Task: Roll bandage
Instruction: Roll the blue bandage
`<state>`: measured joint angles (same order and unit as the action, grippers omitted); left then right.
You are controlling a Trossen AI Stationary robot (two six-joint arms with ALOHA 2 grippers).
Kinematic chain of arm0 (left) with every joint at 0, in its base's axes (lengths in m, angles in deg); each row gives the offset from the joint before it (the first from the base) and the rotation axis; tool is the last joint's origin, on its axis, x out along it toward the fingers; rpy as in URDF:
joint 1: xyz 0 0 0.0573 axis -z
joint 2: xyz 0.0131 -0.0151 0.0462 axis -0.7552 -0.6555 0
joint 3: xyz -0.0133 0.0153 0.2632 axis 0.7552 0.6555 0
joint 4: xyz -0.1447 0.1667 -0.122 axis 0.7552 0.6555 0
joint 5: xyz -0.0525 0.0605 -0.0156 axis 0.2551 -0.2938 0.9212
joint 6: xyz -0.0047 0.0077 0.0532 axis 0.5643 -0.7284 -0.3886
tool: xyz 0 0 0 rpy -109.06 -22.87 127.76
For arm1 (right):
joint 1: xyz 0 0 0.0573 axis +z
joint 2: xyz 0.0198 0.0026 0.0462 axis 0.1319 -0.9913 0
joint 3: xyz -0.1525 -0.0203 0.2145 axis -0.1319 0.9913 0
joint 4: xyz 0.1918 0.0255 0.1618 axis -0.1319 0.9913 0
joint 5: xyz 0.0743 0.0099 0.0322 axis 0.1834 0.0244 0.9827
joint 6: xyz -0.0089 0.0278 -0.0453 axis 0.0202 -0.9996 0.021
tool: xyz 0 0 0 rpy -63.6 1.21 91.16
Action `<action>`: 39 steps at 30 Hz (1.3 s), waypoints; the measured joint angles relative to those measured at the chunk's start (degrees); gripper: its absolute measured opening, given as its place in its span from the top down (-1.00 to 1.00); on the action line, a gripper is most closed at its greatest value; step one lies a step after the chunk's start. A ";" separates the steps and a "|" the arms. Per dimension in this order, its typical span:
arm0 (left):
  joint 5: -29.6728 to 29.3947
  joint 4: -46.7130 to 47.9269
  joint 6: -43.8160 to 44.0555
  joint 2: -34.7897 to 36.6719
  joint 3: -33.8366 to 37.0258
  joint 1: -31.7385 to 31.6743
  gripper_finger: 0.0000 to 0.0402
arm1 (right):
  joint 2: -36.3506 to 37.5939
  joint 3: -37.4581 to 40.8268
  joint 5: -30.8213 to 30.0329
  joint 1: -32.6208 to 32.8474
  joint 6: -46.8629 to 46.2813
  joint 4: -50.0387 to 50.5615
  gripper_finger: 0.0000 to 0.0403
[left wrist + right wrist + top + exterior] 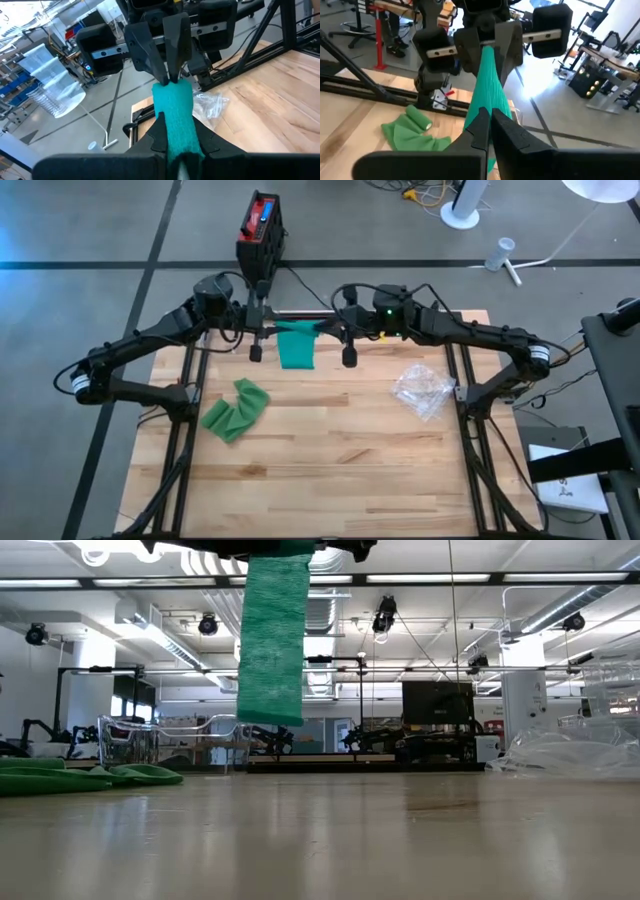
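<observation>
From the high view, a green bandage strip point(296, 346) is seen stretched between the left gripper point(262, 332) and the right gripper point(338, 332) at the far edge of the wooden table point(330, 450), its free length drooping toward the boards; a second green bandage point(236, 409), loosely crumpled, lies on the left part of the table, and a clear plastic wrapper point(424, 391) on the right. In the low view the held strip point(273, 640) is shown hanging flat and limp, well clear of the tabletop, so it is judged light, soft and stretchy — a thing that will sag and twist unless kept taut, and is best pinched at its top edge or corners. In the left wrist view the left gripper's fingers point(162, 130) are closed flat on one end of the strip point(175, 115), with the right gripper pinching the opposite end just beyond. In the right wrist view the right gripper's fingers point(482, 125) are likewise shut tight on the fabric point(487, 85), the left gripper being clamped on the far end — and the crumpled bandage point(412, 131) is seen lying on the wood below.
</observation>
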<state>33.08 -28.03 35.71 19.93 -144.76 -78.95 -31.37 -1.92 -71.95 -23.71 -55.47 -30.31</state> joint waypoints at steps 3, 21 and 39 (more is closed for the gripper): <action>0.07 -0.75 0.01 -0.02 0.00 0.00 0.90 | 1.14 0.05 -0.60 -0.03 2.00 0.16 0.99; -3.57 0.55 0.42 -0.24 0.11 -0.01 0.90 | -1.26 0.02 -4.77 0.27 3.99 -1.03 0.86; -4.14 -1.17 1.54 -0.39 -0.02 -0.02 0.90 | -0.82 0.55 -2.96 2.99 15.78 -4.27 0.56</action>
<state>28.94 -29.20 37.25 19.53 -144.78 -78.98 -32.20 -1.37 -74.91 -20.72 -39.70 -34.58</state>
